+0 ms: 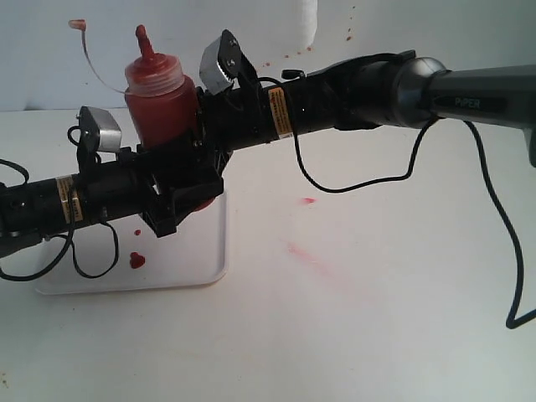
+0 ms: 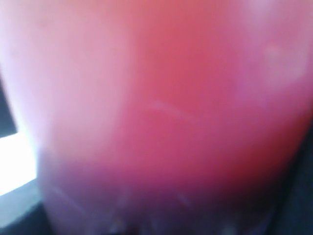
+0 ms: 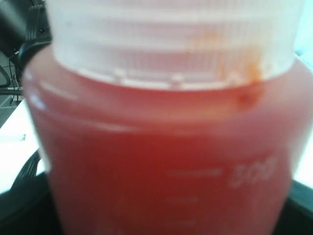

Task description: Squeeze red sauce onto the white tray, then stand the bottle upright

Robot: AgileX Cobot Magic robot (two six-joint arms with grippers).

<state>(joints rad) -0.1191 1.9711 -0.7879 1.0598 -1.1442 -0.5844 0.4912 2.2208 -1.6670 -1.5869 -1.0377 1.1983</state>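
We can read PIPER [image 1: 473, 102] on the right arm [image 1: 377, 88] and 300 [image 3: 250, 172] on the bottle [image 1: 159, 105]. The left gripper [image 1: 172, 199] and right gripper [image 1: 205, 126] both clamp it upright over the white tray [image 1: 213, 251], hiding its base, with a red sauce [image 1: 137, 260] blob nearby.

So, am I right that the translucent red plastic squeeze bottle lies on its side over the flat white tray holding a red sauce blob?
Not quite: the translucent red plastic squeeze bottle stands upright, nozzle up, over the flat white tray holding a red sauce blob, as the exterior view shows.
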